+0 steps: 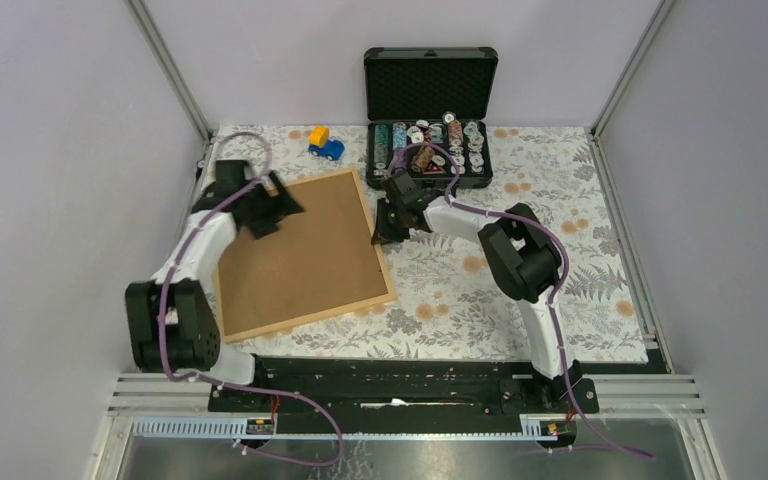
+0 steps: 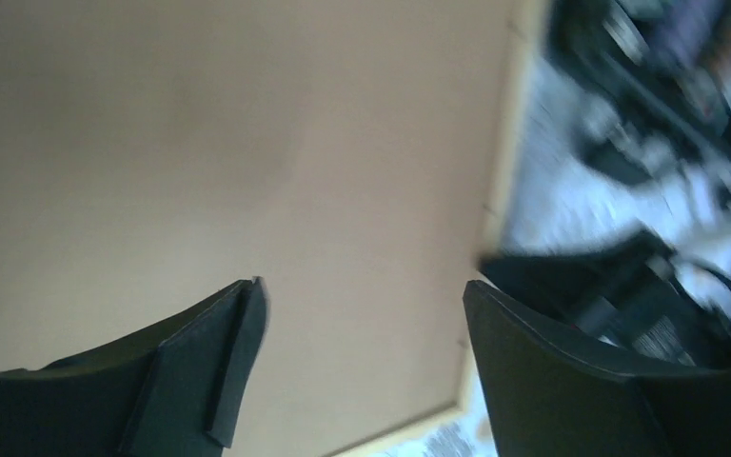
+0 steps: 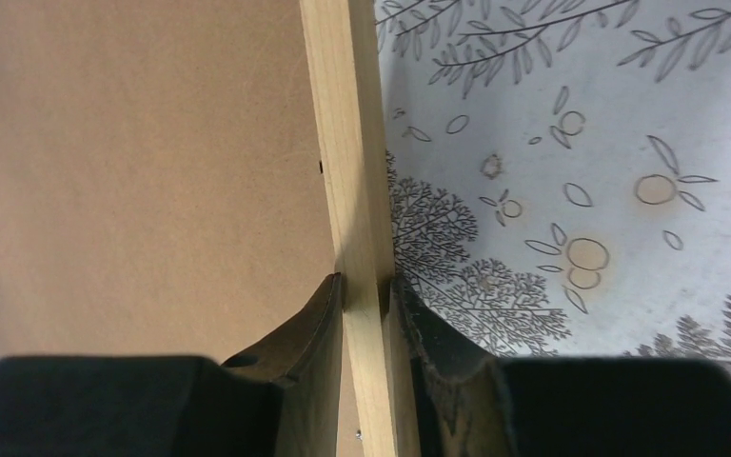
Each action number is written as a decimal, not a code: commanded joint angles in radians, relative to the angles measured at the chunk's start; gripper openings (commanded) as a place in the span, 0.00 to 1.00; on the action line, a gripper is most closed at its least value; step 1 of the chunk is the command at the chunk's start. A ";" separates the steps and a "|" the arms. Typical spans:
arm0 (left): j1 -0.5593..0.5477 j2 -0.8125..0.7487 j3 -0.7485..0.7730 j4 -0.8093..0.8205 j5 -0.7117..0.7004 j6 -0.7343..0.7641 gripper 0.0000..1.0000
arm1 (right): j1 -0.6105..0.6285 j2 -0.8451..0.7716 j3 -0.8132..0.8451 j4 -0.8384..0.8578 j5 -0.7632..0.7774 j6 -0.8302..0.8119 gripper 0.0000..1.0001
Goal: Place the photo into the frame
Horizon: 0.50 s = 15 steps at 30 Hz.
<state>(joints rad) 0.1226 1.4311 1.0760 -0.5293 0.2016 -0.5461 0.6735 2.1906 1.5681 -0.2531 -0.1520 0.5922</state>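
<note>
Wood frame rail sits pinched in right claw.

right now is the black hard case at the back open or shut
Open: the black hard case has its lid upright, foam lining showing, and rows of small round items lie exposed in its base.

The top view looks down from above and behind over the whole table. Both wrist views sit close above the frame, sharing its right rail and brown backing.
</note>
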 commanded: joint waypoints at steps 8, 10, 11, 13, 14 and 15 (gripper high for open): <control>-0.456 0.502 0.302 0.097 0.066 -0.135 0.52 | 0.000 -0.018 -0.163 0.080 -0.037 -0.067 0.01; -0.483 0.543 0.337 0.078 0.006 -0.165 0.51 | -0.003 -0.013 -0.166 0.072 -0.038 -0.076 0.01; -0.494 0.553 0.345 0.078 -0.021 -0.180 0.51 | -0.004 -0.013 -0.168 0.071 -0.046 -0.078 0.01; -0.512 0.564 0.349 0.071 -0.078 -0.198 0.51 | -0.006 -0.011 -0.169 0.076 -0.068 -0.084 0.01; -0.516 0.563 0.343 0.071 -0.099 -0.208 0.49 | -0.006 -0.011 -0.171 0.077 -0.067 -0.088 0.01; -0.519 0.559 0.335 0.074 -0.116 -0.216 0.47 | -0.006 -0.013 -0.175 0.077 -0.065 -0.089 0.01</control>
<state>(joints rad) -0.3710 1.9858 1.3838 -0.4511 0.2241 -0.7059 0.6651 2.1471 1.4467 -0.0818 -0.2031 0.5468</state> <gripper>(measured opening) 0.494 0.268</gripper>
